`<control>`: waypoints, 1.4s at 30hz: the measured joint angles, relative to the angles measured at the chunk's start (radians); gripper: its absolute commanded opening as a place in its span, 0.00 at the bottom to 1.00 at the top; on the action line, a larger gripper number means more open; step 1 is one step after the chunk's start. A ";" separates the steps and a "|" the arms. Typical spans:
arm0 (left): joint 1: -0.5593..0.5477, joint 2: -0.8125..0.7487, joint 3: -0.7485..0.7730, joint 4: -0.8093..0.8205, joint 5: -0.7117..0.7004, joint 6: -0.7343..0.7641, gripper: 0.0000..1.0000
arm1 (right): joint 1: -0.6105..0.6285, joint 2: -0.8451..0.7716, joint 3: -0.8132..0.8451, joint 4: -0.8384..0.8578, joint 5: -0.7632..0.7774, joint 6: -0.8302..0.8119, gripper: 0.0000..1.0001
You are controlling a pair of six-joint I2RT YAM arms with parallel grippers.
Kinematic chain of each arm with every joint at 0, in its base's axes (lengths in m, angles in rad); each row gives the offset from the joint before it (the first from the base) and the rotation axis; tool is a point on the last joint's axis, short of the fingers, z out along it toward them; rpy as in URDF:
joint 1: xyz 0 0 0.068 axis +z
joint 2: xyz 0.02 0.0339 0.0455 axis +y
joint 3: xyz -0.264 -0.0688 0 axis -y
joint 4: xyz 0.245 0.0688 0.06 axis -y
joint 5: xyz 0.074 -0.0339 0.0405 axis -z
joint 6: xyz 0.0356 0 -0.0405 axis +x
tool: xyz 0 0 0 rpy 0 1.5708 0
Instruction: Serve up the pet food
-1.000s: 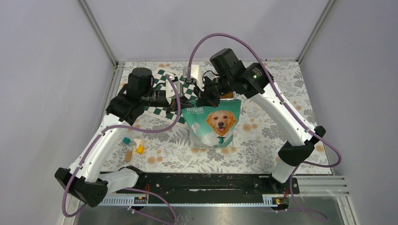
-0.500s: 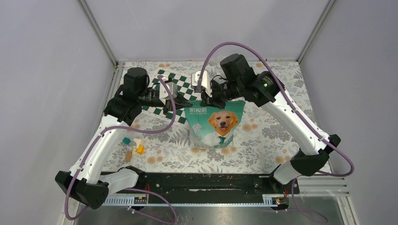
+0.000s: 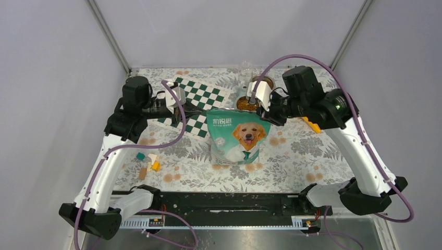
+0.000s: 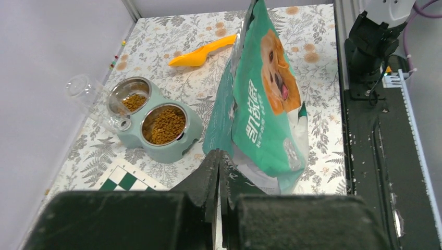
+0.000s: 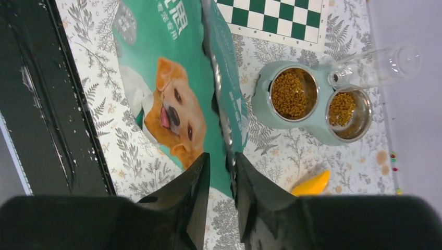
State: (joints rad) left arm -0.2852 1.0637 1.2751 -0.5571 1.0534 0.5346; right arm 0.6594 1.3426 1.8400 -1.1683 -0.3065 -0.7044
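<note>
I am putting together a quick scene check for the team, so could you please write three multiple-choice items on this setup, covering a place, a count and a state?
1. Where does the orange scoop lie?
A) on the checkered mat
B) on the table, right of the bag
C) inside a bowl

2. How many bowls of the green feeder hold pet food?
A) none
B) one
C) two

3. How is the bag placed?
A) lying flat
B) standing upright
C) upside down

Answers:
1 B, the top view shows it on the floral surface to the right of the bag.
2 C, both wrist views show brown pellets in both bowls.
3 B, its base sits on the table and the dog picture is the right way up.
</note>
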 measured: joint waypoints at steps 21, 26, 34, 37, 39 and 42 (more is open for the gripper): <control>-0.146 -0.006 0.079 0.272 -0.101 -0.336 0.62 | -0.078 0.148 0.109 -0.126 -0.039 0.003 0.12; -0.265 0.065 0.092 0.280 -0.169 -0.355 0.62 | -0.086 0.164 0.119 -0.149 -0.082 -0.009 0.00; -0.377 0.198 0.185 0.248 -0.320 -0.329 0.63 | -0.086 0.138 0.107 -0.161 -0.106 -0.006 0.12; -0.400 0.227 0.232 0.232 -0.346 -0.301 0.63 | -0.087 0.110 0.101 -0.147 -0.104 -0.007 0.08; -0.415 0.239 0.252 0.215 -0.357 -0.277 0.64 | -0.087 0.086 0.086 -0.151 -0.106 -0.008 0.07; -0.432 0.250 0.264 0.191 -0.364 -0.246 0.66 | -0.087 0.076 0.077 -0.151 -0.107 -0.006 0.00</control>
State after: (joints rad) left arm -0.7170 1.3140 1.5387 -0.3664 0.6891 0.2882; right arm 0.5720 1.4189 1.9171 -1.3190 -0.4133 -0.7109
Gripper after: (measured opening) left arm 0.639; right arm 0.071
